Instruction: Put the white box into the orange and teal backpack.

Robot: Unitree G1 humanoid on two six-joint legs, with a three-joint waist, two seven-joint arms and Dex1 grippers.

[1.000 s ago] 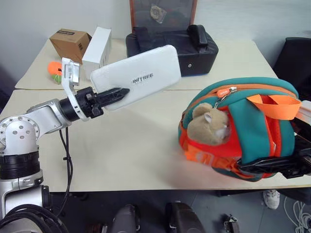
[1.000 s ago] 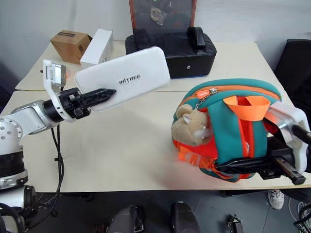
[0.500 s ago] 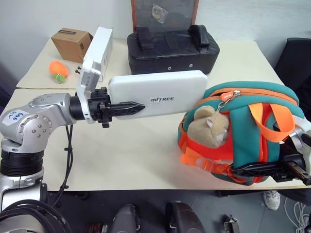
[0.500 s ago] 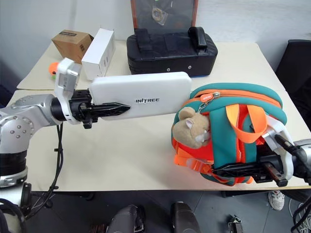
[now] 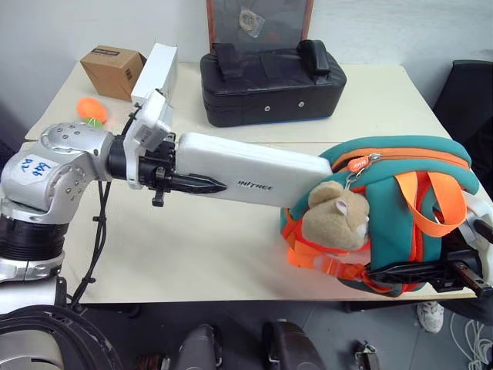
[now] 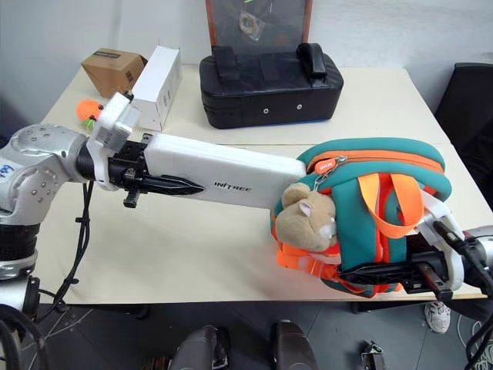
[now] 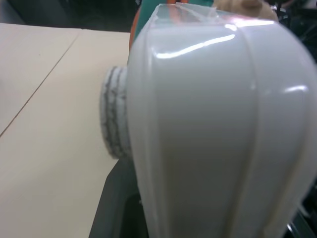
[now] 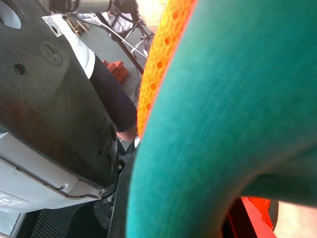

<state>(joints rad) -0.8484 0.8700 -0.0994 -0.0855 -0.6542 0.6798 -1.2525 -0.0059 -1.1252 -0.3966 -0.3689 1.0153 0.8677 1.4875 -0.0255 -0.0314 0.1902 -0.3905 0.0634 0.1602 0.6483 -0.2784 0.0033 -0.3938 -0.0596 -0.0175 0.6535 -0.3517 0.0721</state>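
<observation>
White box point(image 5: 254, 169) tip at orange and teal backpack point(image 5: 400, 208), possibly touching

I'm counting: white box point(image 5: 254, 171) ×1 | orange and teal backpack point(image 5: 393, 208) ×1 | plush toy point(image 5: 340, 218) ×1 | black case point(image 5: 271, 81) ×1 | white carton point(image 5: 156, 73) ×1 | brown cardboard box point(image 5: 112, 71) ×1 | small orange object point(image 5: 91, 109) ×1 | tabletop point(image 5: 208, 247) ×1

white box point(image 5: 250, 169) rolled edge-up, far end now touching backpack point(image 5: 400, 208)
</observation>
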